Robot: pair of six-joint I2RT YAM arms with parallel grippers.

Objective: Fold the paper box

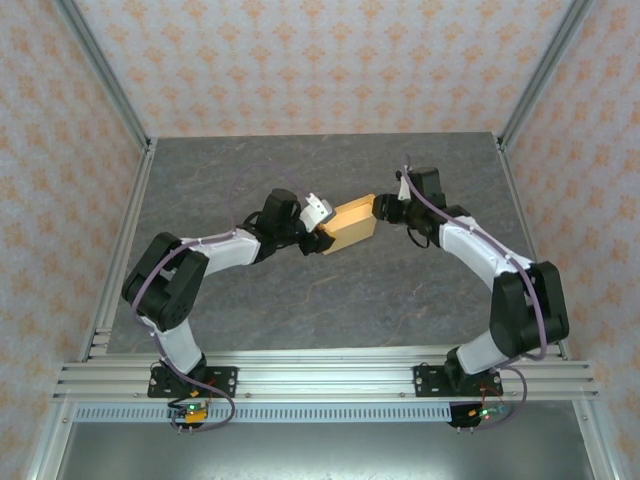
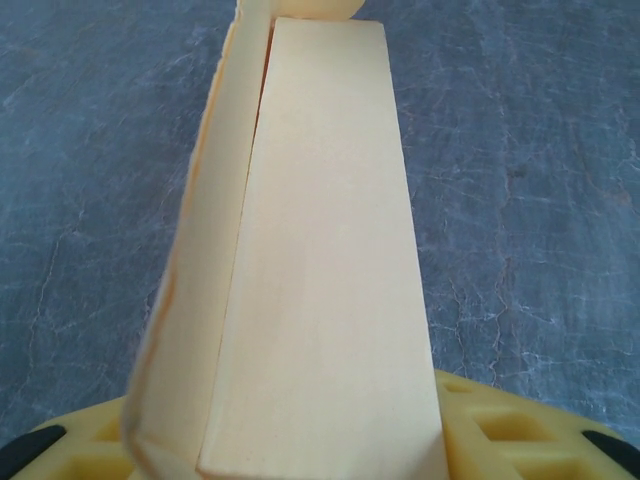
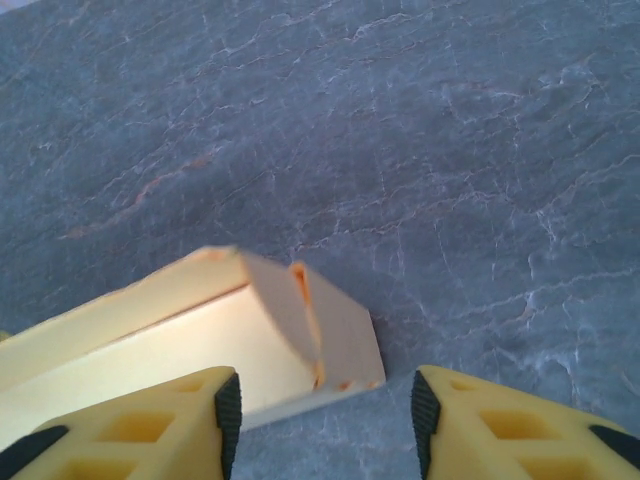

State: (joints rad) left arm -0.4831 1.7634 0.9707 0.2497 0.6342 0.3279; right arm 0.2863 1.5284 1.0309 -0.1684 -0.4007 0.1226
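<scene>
Left of paper box (image 1: 350, 225), at its end: left gripper (image 1: 320, 226), jaws partway apart with box between; gripped or merely flanked, cannot tell. Right of box, just beside its end: right gripper (image 3: 325, 392), jaws apart, nothing clamped. Under and beyond box: grey table (image 1: 300, 300).

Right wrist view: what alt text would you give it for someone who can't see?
A tan paper box, its end flaps partly folded in, reaches in from the left over a grey marbled table. The right tool, its two yellow fingers apart at the bottom, clamps nothing.
</scene>
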